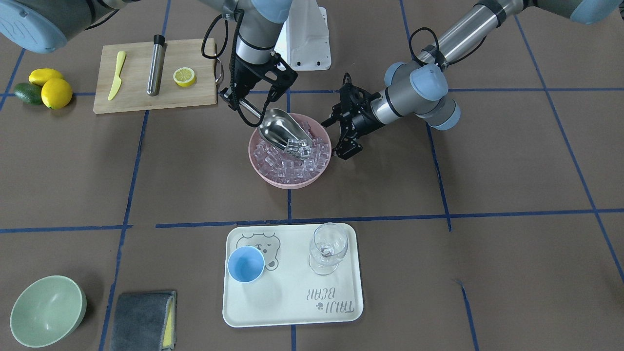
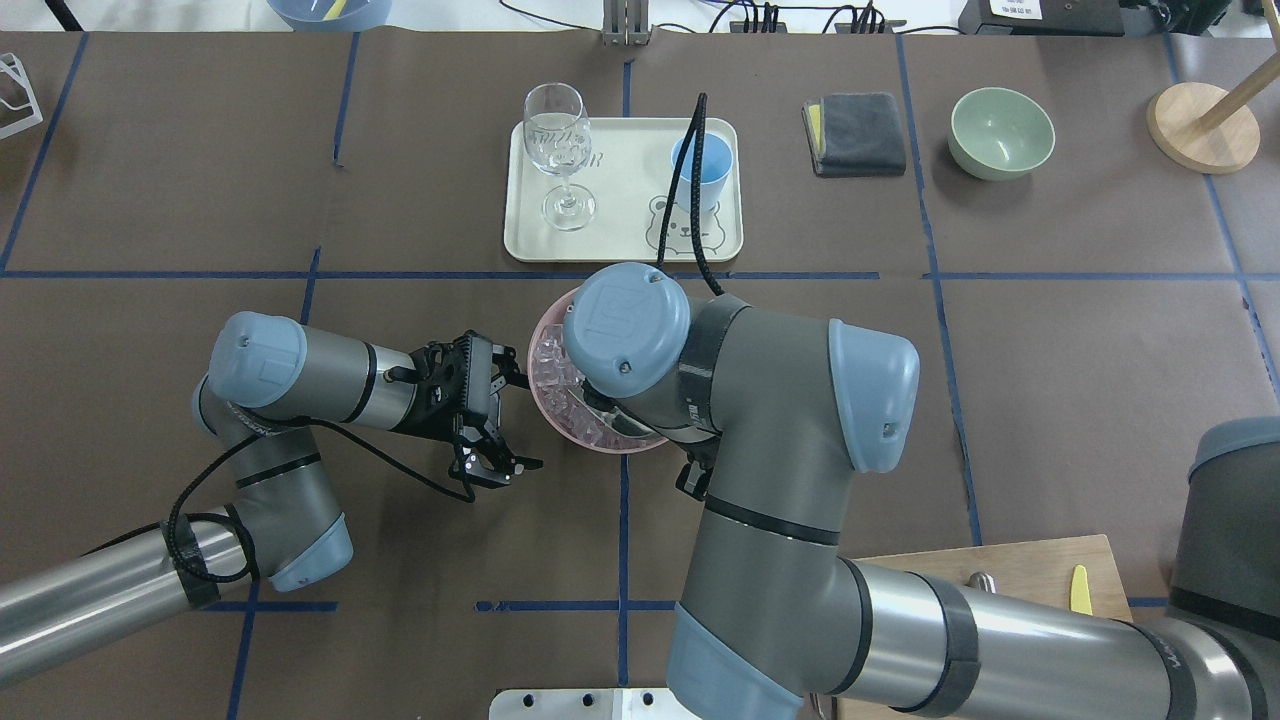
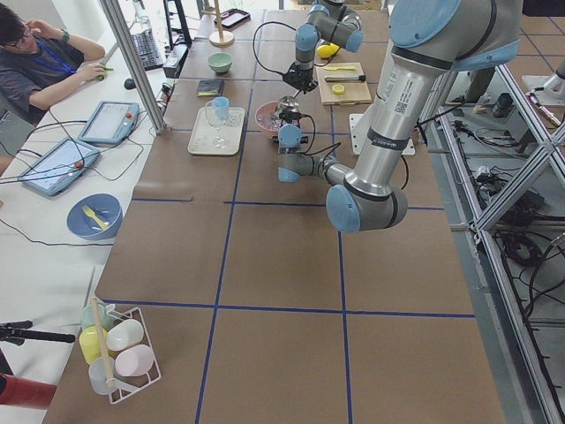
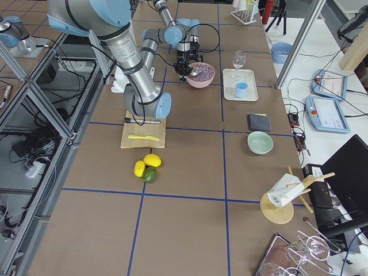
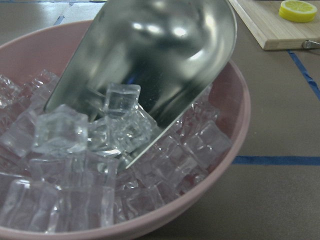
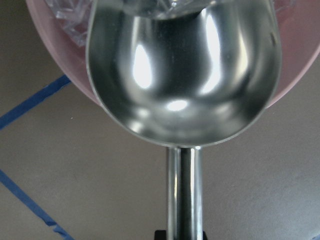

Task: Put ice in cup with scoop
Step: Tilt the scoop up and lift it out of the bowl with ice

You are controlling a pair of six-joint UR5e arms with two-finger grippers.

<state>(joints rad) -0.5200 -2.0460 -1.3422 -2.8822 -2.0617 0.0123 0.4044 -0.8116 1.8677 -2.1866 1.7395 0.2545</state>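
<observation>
The steel scoop is tilted down into a pink bowl, its tip among the clear ice cubes. My right gripper is shut on the scoop's rod handle at the bowl's robot-side edge. The right wrist view looks down the handle into the blade. My left gripper is open and empty, level with the bowl's rim on the other side. Its wrist view shows the scoop resting on ice. The light-blue cup stands upright on a cream tray, apart from both grippers.
A clear stemmed glass stands on the tray beside the cup. A cutting board holds a yellow knife, a steel cylinder and a lemon half. Lemons and an avocado, a green bowl and a grey cloth lie at the table's sides.
</observation>
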